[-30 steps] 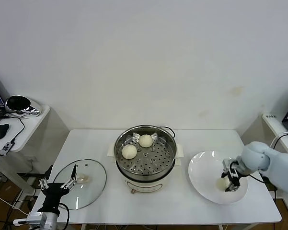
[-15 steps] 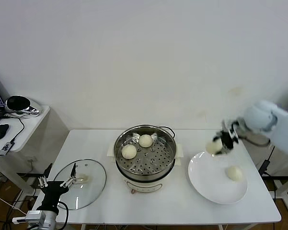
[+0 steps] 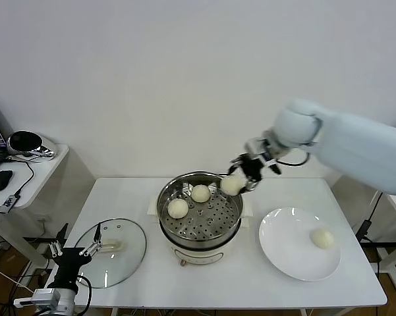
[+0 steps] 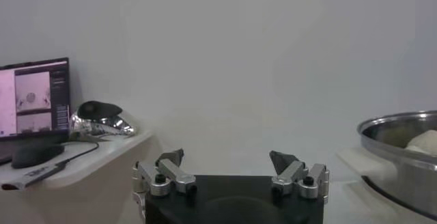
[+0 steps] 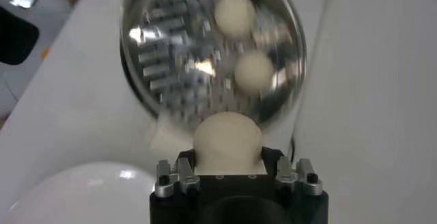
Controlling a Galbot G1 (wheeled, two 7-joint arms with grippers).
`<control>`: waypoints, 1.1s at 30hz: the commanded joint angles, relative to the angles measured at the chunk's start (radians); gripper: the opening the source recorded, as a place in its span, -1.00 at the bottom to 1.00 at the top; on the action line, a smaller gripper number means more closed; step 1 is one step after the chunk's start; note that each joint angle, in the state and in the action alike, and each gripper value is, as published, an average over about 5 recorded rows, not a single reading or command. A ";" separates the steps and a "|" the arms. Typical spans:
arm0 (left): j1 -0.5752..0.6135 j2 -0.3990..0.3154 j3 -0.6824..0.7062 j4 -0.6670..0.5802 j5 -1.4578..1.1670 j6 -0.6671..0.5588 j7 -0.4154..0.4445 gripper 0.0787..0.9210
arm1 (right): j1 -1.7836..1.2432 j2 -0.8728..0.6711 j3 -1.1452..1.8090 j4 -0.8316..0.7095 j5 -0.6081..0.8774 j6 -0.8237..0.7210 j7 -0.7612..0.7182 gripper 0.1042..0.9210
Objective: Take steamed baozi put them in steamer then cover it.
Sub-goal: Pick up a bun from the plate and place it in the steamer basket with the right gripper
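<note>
Currently we see the right gripper (image 3: 239, 178) grasping 1 steamed baozi (image 3: 231, 185) above the steamer's (image 3: 199, 209) back right rim. 2 buns (image 3: 188, 201) sit inside; 1 bun (image 3: 322, 238) remains on the white plate (image 3: 283, 250). Left gripper (image 3: 76, 251) spread wide, parked beside the glass lid (image 3: 125, 253).

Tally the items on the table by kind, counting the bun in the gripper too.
Buns: 4 (two in the steamer, one held by the right gripper, one on the plate)
Steamer: 1
Plate: 1
Glass lid: 1
Total: 7
</note>
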 commanded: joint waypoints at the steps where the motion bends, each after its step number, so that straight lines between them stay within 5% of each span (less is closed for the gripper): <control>1: 0.000 -0.007 -0.005 0.001 0.000 -0.002 -0.001 0.77 | 0.044 0.270 -0.142 0.006 -0.057 0.243 0.032 0.24; 11: 0.002 -0.016 -0.014 -0.003 -0.006 -0.009 -0.004 0.77 | -0.039 0.343 -0.193 -0.032 -0.246 0.353 0.047 0.26; 28: 0.001 -0.019 -0.015 -0.001 -0.006 -0.011 -0.005 0.77 | -0.075 0.315 -0.195 -0.028 -0.323 0.403 0.029 0.27; 33: 0.001 -0.020 -0.013 0.001 -0.005 -0.011 -0.005 0.77 | -0.069 0.309 -0.185 -0.026 -0.315 0.419 0.041 0.47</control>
